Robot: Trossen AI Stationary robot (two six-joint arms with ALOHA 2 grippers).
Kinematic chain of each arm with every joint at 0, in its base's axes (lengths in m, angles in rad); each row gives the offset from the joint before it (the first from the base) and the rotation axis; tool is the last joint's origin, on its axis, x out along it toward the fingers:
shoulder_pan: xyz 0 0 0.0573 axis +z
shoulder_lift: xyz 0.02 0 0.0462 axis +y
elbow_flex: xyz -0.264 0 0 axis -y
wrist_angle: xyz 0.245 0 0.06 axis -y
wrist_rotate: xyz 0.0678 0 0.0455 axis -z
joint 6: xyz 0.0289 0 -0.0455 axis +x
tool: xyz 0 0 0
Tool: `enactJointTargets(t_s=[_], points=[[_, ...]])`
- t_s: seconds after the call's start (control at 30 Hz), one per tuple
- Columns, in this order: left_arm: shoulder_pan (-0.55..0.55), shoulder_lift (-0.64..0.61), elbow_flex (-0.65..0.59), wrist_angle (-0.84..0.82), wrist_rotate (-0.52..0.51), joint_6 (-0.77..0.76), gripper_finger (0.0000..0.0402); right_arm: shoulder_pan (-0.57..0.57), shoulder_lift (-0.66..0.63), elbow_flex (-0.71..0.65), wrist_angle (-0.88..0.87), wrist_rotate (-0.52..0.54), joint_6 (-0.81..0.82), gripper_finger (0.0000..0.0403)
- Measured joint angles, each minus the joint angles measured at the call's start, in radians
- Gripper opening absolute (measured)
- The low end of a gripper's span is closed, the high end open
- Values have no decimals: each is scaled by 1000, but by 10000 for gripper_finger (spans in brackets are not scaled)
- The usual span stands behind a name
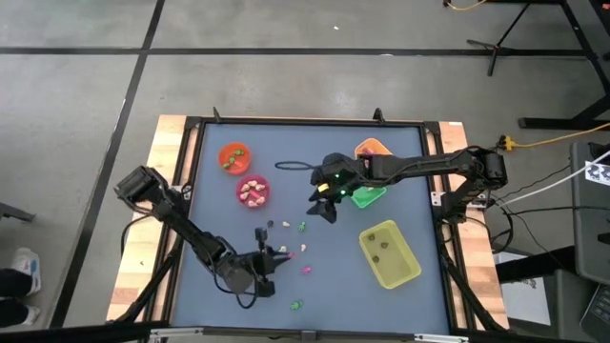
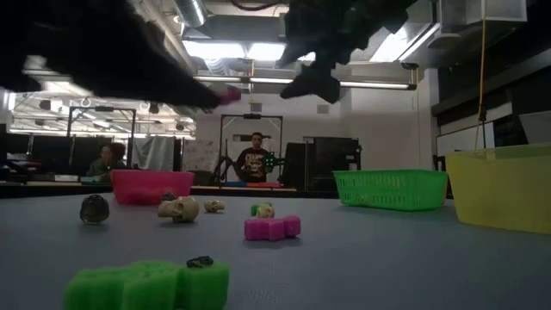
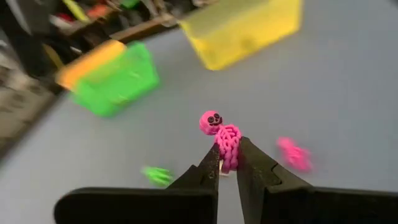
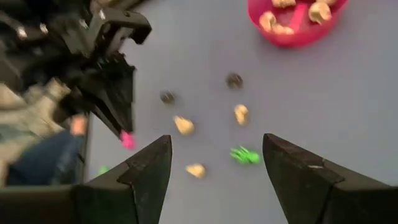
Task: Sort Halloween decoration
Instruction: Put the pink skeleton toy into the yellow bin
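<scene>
**Pink skeleton pinched in the left gripper above the table**

A pink skeleton trinket point(image 3: 221, 138) sits clamped between the narrow fingers of the left gripper point(image 3: 227, 163), its skull poking out past the tips, lifted off the blue table point(image 1: 429, 295) near the middle. Loose trinkets point(image 4: 184, 125), cream, dark, green and pink, lie scattered below. The right gripper point(image 4: 216, 163) hangs wide and empty over mid-table, near the green tray point(image 1: 370, 196). The pink cup point(image 1: 254, 191) holds cream pieces.

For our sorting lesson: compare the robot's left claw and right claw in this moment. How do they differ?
The left claw is shut on a pink skeleton trinket; the right claw is open and holds nothing. The left claw is over the table's middle, a little toward the front; the right claw hovers mid-table beside the green tray. Both have two dark fingers.
</scene>
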Motion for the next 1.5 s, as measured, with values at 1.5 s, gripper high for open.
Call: enactJointTargets(t_s=[1.5], points=[[255, -57, 2, 318, -139, 433, 16, 0, 0, 0, 88, -66, 196, 132]])
